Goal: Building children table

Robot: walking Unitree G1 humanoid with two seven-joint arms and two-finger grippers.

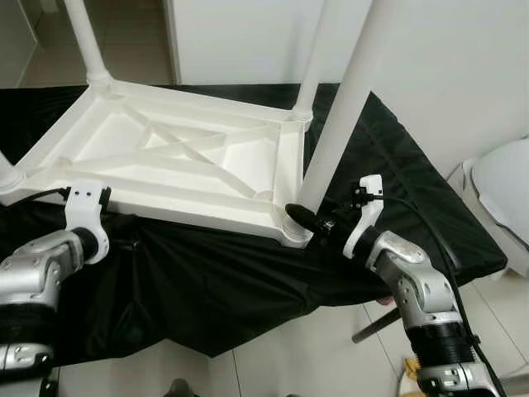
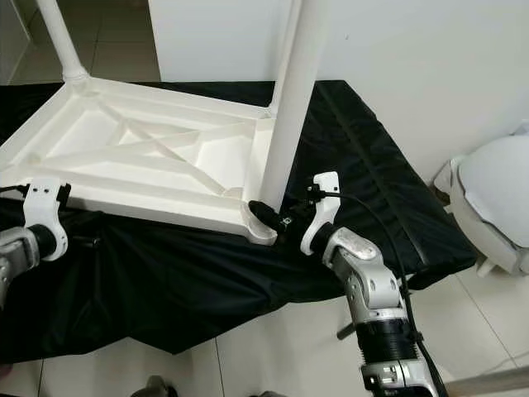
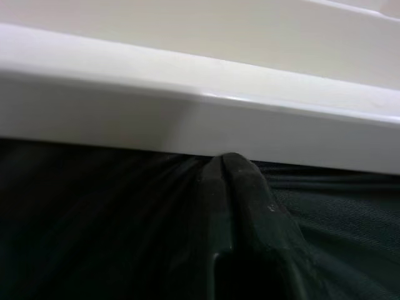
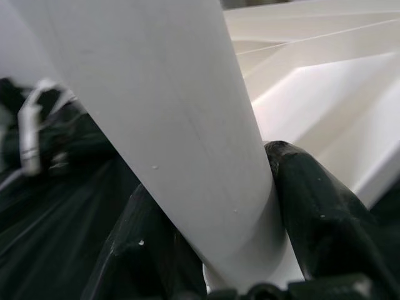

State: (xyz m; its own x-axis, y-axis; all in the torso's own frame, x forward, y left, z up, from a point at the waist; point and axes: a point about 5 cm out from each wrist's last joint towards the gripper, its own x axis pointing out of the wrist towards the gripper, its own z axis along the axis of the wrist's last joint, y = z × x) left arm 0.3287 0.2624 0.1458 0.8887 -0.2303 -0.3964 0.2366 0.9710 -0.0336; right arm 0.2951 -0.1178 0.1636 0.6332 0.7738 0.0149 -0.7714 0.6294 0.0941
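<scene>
A white plastic children's table top [image 1: 165, 153] lies upside down on a black cloth. Three white legs stand in its corners, among them the far left leg [image 1: 85, 37] and the far right leg [image 1: 314, 58]. A further white leg [image 1: 347, 99] leans in the near right corner socket [image 1: 291, 227]. My right gripper [image 1: 304, 217] is shut on this leg's base, one finger on each side in the right wrist view [image 4: 312, 212]. My left gripper [image 3: 228, 172] is shut and empty, its tips against the table's near rim [image 3: 187, 119] above the cloth.
The black cloth [image 1: 215, 281] covers a low surface and hangs over its front edge to the tiled floor [image 1: 331, 364]. A white wall stands behind. A white rounded object [image 1: 504, 186] sits on the floor at the right.
</scene>
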